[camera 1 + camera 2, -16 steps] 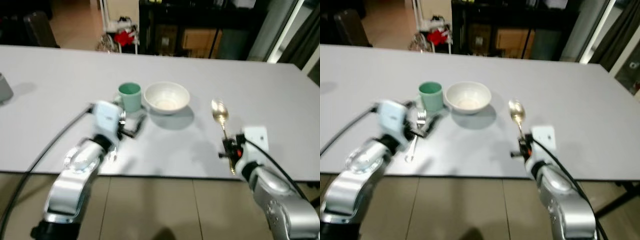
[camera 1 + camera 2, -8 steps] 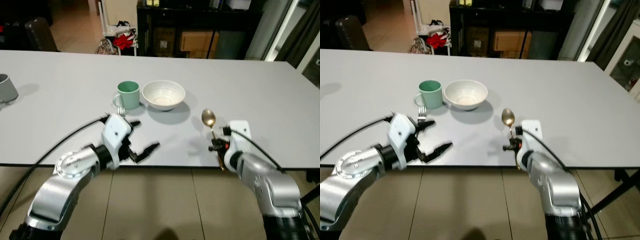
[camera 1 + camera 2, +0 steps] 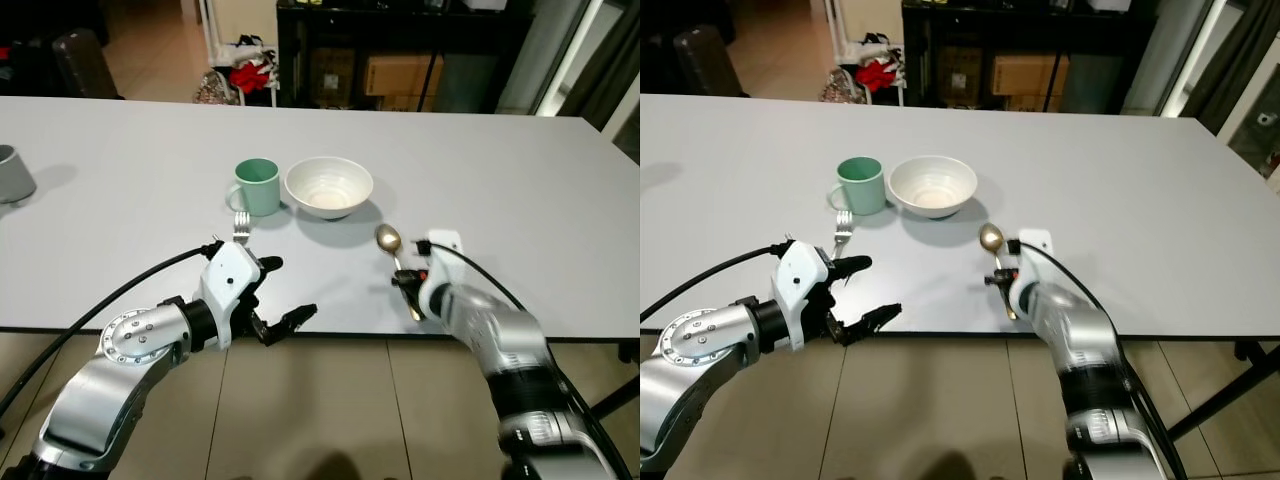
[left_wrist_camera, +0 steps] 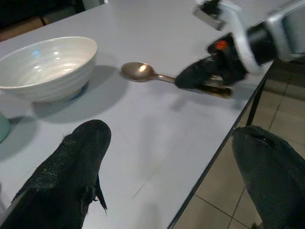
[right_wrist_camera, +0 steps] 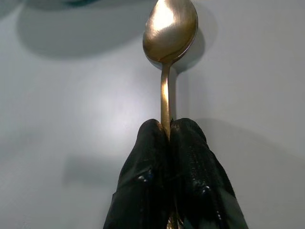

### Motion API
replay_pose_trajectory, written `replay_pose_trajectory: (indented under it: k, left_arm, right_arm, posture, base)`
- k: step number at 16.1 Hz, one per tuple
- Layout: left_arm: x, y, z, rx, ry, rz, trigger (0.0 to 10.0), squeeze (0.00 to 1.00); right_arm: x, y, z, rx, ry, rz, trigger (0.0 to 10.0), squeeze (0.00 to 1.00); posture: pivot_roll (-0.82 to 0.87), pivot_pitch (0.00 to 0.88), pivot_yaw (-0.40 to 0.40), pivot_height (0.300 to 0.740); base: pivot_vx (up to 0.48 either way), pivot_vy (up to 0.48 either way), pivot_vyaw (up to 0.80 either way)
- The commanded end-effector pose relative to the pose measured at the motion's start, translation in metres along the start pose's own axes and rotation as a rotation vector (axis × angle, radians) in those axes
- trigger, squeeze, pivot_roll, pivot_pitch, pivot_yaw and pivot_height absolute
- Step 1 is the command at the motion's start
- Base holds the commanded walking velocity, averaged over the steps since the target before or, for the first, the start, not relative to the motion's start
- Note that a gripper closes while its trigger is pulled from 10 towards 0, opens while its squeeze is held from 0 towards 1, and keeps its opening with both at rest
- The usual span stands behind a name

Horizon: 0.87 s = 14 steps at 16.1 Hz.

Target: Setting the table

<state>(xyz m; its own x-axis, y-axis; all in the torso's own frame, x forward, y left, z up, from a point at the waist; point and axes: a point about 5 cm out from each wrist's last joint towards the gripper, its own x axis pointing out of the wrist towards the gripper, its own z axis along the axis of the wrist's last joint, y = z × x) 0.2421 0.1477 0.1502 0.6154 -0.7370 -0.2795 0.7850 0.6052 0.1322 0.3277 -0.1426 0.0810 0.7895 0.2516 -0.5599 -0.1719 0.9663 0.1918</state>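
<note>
Pinching the slim gold metal spoon (image 5: 169, 47) by its handle, my right jaws (image 5: 167, 143) are clamped shut, its oval head lying ahead of them on the grey desk (image 3: 500, 180) beside the white ceramic bowl (image 3: 329, 187). I should lower it flat before releasing. My left jaws (image 3: 278, 296) gape empty.

A home dining area, long grey table (image 3: 520, 170) on a tiled floor (image 3: 330, 410), white bowl (image 3: 329, 187), green mug (image 3: 257, 188) and fork (image 3: 240, 225) near its front edge, dark shelving (image 3: 400, 50) with cardboard boxes (image 3: 400, 77) beyond its far edge
</note>
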Motion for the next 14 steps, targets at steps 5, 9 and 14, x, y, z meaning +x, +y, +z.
replay_pose_trajectory:
  k: [5, 9, 14]
  left_arm:
    - [-0.005, -0.002, 0.002, 0.007, 0.012, -0.018, 10.0, 0.0]
    - [-0.005, -0.003, 0.003, 0.008, 0.011, -0.011, 10.0, 0.0]
    - [-0.005, -0.003, 0.002, 0.009, 0.011, -0.013, 10.0, 0.0]
  right_arm:
    - [0.015, 0.005, 0.003, 0.005, 0.03, 0.016, 10.0, 0.0]
    - [0.016, 0.01, -0.001, 0.029, 0.086, -0.008, 10.0, 0.0]
    - [0.0, 0.02, -0.009, 0.046, 0.091, 0.005, 10.0, 0.0]
  posture:
    - [0.01, 0.0, -0.017, 0.74]
    - [0.02, 0.0, -0.035, 0.74]
    - [0.01, 0.0, -0.03, 0.74]
  base:
    - [0.0, 0.0, 0.0]
    - [0.0, 0.0, 0.0]
    - [0.0, 0.0, 0.0]
